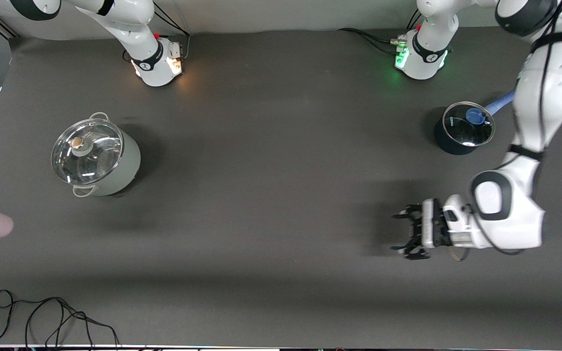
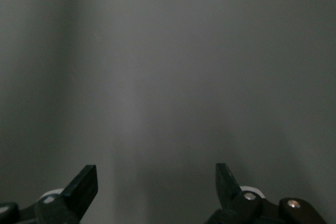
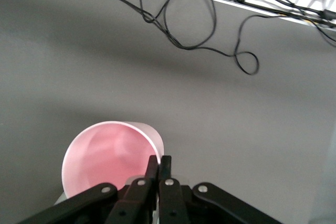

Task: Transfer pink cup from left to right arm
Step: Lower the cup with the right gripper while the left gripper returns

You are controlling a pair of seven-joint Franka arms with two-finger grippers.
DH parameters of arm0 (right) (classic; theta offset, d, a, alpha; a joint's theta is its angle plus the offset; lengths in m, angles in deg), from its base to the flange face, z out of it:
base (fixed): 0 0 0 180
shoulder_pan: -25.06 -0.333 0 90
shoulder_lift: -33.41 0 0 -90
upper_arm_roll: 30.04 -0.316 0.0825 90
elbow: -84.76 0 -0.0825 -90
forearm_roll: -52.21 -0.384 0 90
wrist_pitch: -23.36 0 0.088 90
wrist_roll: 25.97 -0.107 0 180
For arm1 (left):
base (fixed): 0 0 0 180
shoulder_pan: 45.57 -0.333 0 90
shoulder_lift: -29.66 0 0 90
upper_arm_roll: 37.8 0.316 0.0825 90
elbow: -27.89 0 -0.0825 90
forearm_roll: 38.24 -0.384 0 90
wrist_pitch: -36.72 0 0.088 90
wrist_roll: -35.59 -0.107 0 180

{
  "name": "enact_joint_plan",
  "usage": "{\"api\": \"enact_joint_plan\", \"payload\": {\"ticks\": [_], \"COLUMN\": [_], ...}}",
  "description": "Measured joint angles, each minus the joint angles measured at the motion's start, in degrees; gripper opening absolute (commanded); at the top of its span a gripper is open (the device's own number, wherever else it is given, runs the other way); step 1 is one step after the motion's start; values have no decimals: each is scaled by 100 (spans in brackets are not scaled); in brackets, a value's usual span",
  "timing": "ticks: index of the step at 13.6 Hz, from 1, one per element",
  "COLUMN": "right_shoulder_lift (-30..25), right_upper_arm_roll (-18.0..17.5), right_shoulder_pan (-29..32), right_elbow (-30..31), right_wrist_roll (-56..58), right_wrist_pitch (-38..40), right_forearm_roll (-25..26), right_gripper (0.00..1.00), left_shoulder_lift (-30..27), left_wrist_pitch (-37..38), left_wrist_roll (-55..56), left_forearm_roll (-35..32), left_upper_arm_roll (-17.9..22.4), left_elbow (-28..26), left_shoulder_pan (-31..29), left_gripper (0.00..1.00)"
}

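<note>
Right hand (image 3: 158, 169): fingers pinched on the rim of the pink cup (image 3: 107, 156), held over the surface (image 1: 261, 195) at the right arm's end. Left hand (image 1: 410, 233): splayed wide, empty, over bare surface, well apart from the cup.

Lidded grey pot (image 1: 96, 156), small dark lidded saucepan (image 1: 464, 129), loose black cable (image 1: 47, 317) on dark table (image 1: 271, 170).
</note>
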Motion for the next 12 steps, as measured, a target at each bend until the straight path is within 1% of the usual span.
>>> {"api": "enact_joint_plan", "payload": {"ticks": [2,3,5,6,8,9,12], "right_shoulder_lift": [120,202,415,513,690,774,958], "right_upper_arm_roll": [-16,-25,-42,-44,-51,-56,-57], "right_shoulder_pan": [-27,-34,-63,-77,-100,-128,-217], "right_elbow": [451,580,690,702,728,812,1392], "right_wrist_roll": [27,26,25,25,24,24,-28], "right_wrist_pitch": [-514,-689,-939,-1010,-1176,-1371,-2436], "right_forearm_roll": [-27,-124,-472,-574,-677,-691,-704], "right_gripper": [0,0,0,0,0,0,0], "left_shoulder_lift": [-729,-1101,-1730,-1983,-2395,-2549,-2747], "left_wrist_pitch": [910,1250,1679,1752,1779,1933,2417], "left_wrist_roll": [885,1318,2081,2443,3182,3583,4962], "left_forearm_roll": [-702,-1078,-1684,-1906,-2435,-2673,-2859], "left_upper_arm_roll": [299,435,642,739,865,875,923], "left_elbow": [25,25,18,15,73,193,629], "left_shoulder_pan": [-32,-35,-43,-48,-54,-53,-64], "left_gripper": [100,100,100,100,100,100,100]}}
